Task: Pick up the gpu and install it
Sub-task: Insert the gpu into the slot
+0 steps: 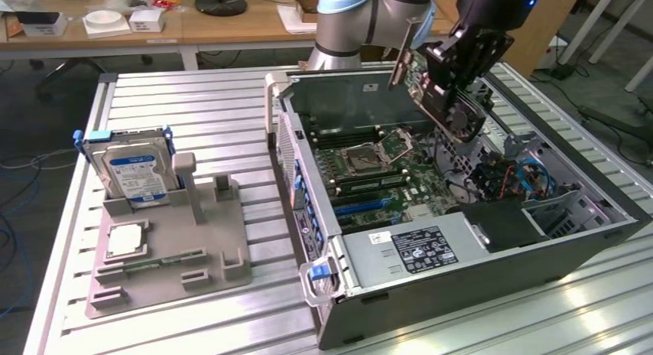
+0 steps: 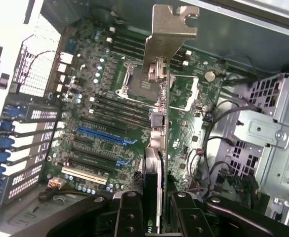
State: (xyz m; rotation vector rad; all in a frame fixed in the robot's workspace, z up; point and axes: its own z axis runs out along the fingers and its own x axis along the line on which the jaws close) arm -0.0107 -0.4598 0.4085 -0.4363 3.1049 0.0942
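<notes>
My gripper (image 1: 450, 70) is shut on the gpu (image 1: 458, 109) and holds it tilted in the air above the open computer case (image 1: 306, 179). The card's black fan face and its silver end bracket (image 1: 401, 60) show in the exterior view. In the wrist view the gpu (image 2: 158, 148) is seen edge-on between my black fingers (image 2: 129, 212), and its bracket (image 2: 170, 34) hangs over the CPU socket area. Below it lies the motherboard (image 2: 109, 98) with its blue expansion slot (image 2: 102, 136) and black slots; the card is clear of them.
A grey fixture (image 1: 168, 248) on the exterior view's left holds a hard drive (image 1: 138, 175), a CPU (image 1: 125, 240) and a memory stick (image 1: 153, 262). Inside the case are a power supply (image 1: 418, 248), a metal drive cage (image 2: 263, 133) and loose cables (image 1: 525, 179).
</notes>
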